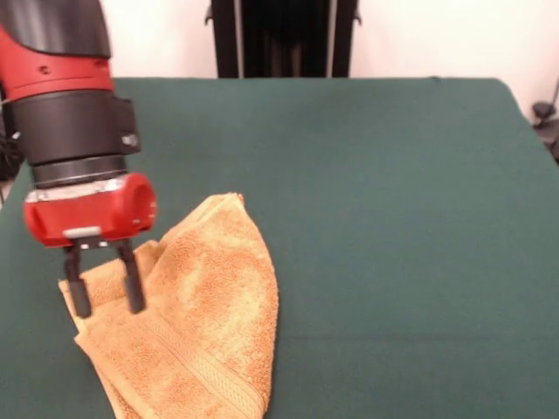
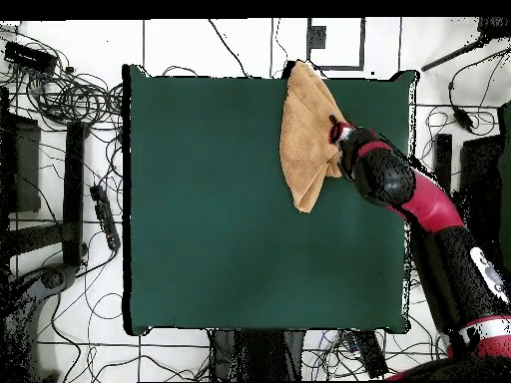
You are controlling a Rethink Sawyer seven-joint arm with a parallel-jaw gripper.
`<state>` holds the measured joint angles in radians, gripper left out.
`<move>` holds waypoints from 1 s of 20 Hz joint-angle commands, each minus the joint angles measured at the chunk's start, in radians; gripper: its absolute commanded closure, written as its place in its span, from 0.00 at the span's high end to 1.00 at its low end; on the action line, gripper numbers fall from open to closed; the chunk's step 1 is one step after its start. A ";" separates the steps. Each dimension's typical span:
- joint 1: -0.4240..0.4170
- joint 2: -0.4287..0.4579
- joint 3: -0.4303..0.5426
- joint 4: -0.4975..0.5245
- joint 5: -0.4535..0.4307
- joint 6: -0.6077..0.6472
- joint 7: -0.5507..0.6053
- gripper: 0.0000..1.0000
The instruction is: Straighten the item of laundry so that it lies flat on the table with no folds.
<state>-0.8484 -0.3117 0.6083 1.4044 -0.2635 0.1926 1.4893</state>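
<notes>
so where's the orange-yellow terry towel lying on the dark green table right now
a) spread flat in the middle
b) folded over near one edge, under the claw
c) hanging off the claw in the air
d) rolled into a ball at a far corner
b: the orange-yellow terry-cloth towel lies doubled over itself near the edge of the dark green felt table, with the open claw right above its folded side.

floor: white tiled floor [image 2: 240,45] | cables: black cables [image 2: 70,95] tangled left of the table | stand: dark stand [image 1: 284,39] against a pale wall [image 1: 437,39]
</notes>
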 commanded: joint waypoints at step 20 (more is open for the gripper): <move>0.113 -0.092 -0.180 0.210 0.090 0.163 0.167 1.00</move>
<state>-0.7921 -0.4093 0.4942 1.5342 -0.2265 0.1926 1.4893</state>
